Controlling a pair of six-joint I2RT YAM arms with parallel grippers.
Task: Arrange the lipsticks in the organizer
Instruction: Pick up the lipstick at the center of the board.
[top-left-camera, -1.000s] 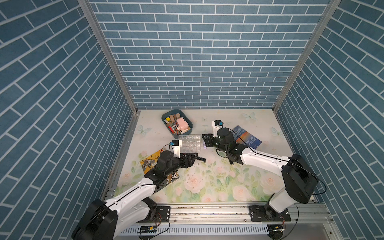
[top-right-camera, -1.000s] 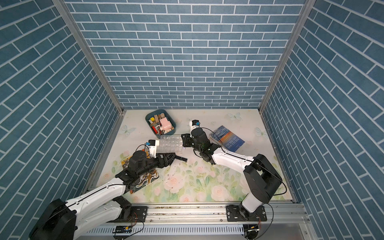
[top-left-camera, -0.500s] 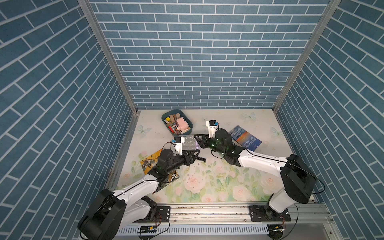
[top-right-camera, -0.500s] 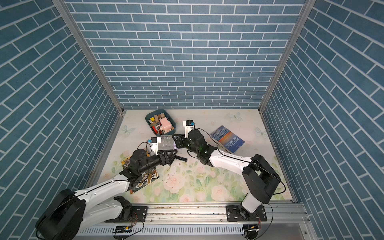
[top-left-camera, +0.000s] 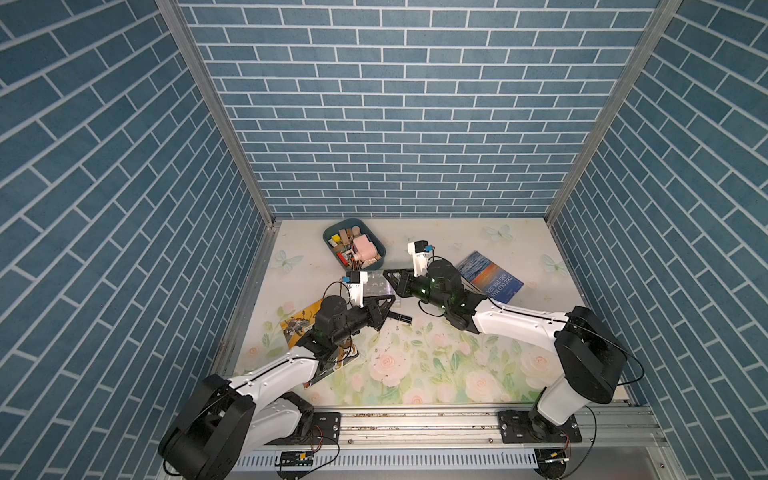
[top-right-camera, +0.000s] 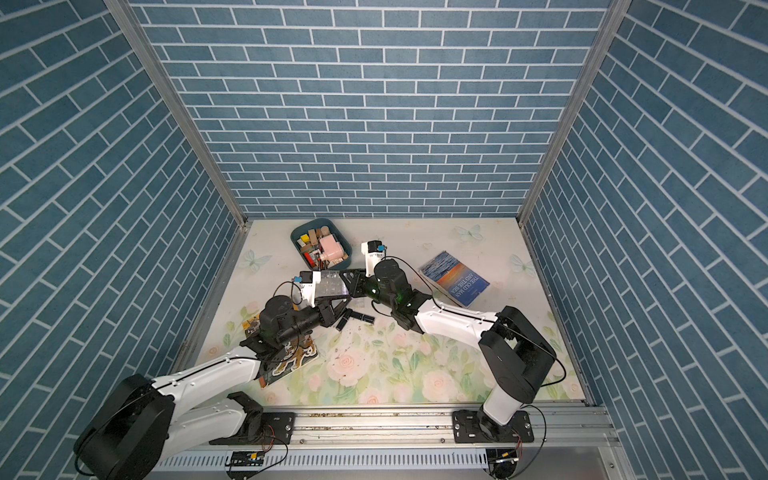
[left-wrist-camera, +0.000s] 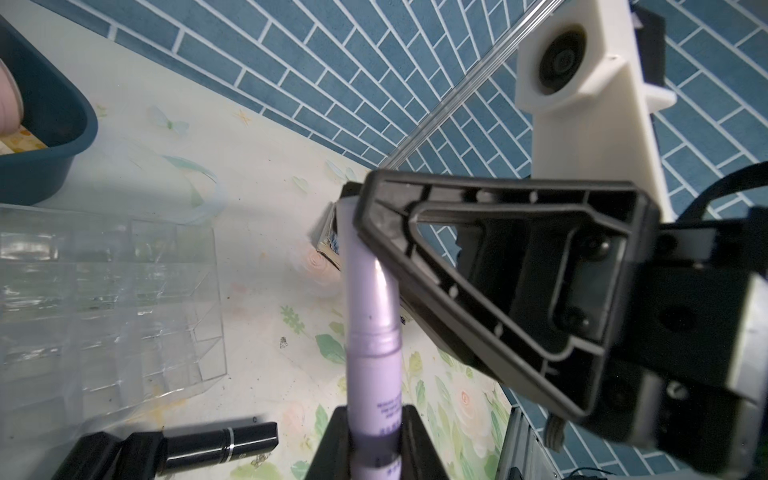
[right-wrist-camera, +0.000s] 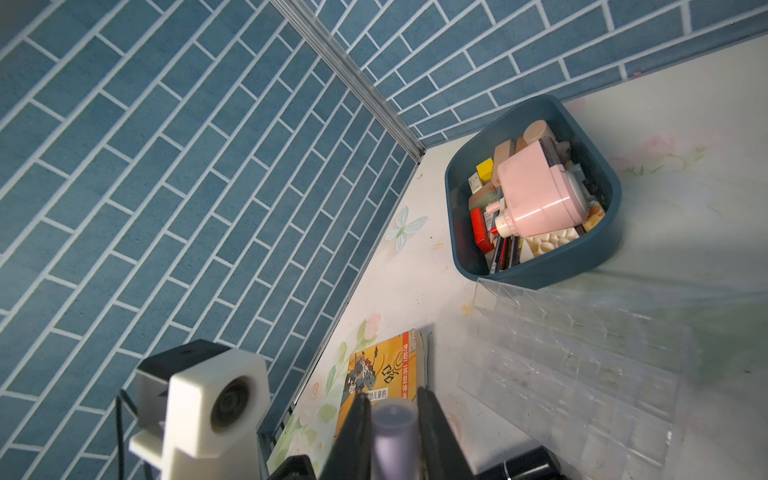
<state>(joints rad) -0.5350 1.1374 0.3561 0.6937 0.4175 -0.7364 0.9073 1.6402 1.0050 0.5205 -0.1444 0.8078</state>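
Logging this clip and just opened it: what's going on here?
The left claw and the right claw are both shut on one lavender lipstick, one at each end; it looks like a handover between arms. The organizer beside them looks empty, and a black lipstick lies on the table near it.

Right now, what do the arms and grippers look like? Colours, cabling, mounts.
Left arm and right arm: white link shells, black joints, thin black cables looping outside. Left gripper and right gripper: black, with ribbed triangular open-frame fingers. White camera mount at each wrist.
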